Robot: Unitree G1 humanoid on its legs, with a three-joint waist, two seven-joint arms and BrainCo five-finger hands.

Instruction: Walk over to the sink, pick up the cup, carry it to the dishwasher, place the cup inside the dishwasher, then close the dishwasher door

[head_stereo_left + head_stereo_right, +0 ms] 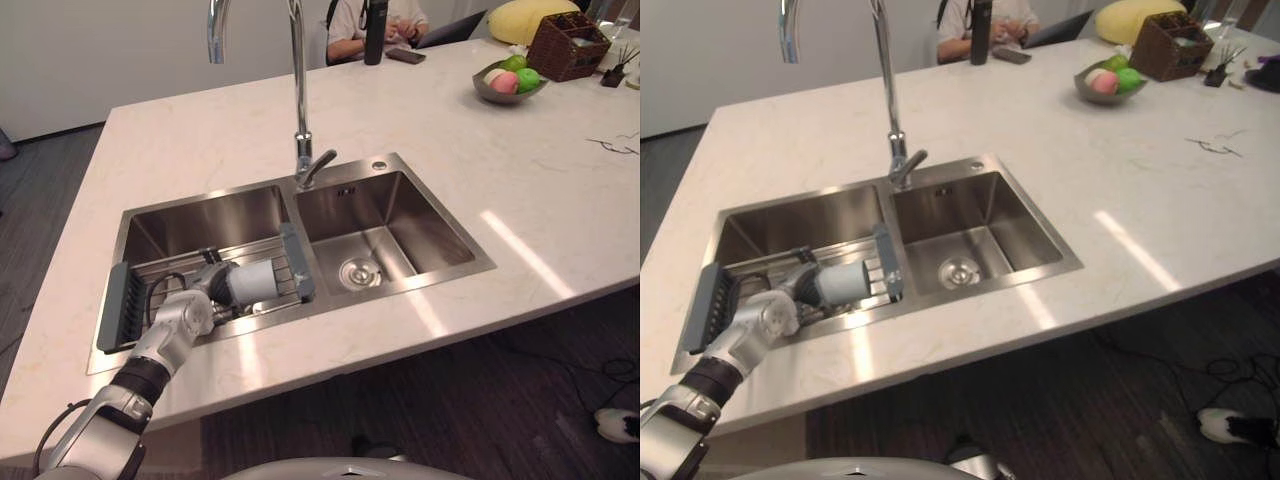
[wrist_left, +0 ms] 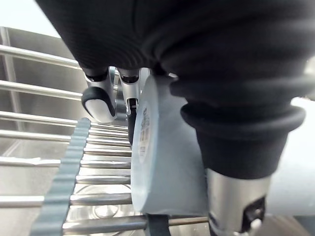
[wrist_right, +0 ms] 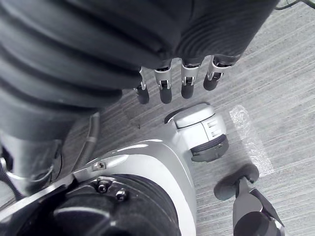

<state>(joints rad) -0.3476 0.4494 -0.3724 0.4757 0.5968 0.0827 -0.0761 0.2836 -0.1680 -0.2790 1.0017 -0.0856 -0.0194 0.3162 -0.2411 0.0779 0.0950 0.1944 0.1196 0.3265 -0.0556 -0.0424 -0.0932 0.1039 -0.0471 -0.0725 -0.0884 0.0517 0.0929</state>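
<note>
Right hand (image 3: 165, 86) is hung over the floor (image 3: 275, 73), fingers loose and apart, nothing held. Left hand (image 1: 188, 313) is clamped on the cup (image 1: 256, 281), fingers one side, thumb the other. Cup is held on its side at the drain rack (image 1: 122, 306) under the hand, in the sink (image 1: 385, 215); contact with the rack can't be told. Faucet (image 1: 298, 90) is seen beyond the hand. Farther off on the tabletop (image 1: 470, 160): fruit bowl (image 1: 508, 85), basket (image 1: 568, 45), a seated person (image 1: 350, 30).

Tall chrome faucet (image 1: 297, 90), rising above pale marble counter (image 1: 450, 130). At far side, grey bowl (image 1: 508, 97) with fruit, just beside brown wicker basket (image 1: 560, 55). Black bottle (image 1: 376, 35) upright near dark phone (image 1: 405, 55), in front of seated person (image 1: 345, 30).
</note>
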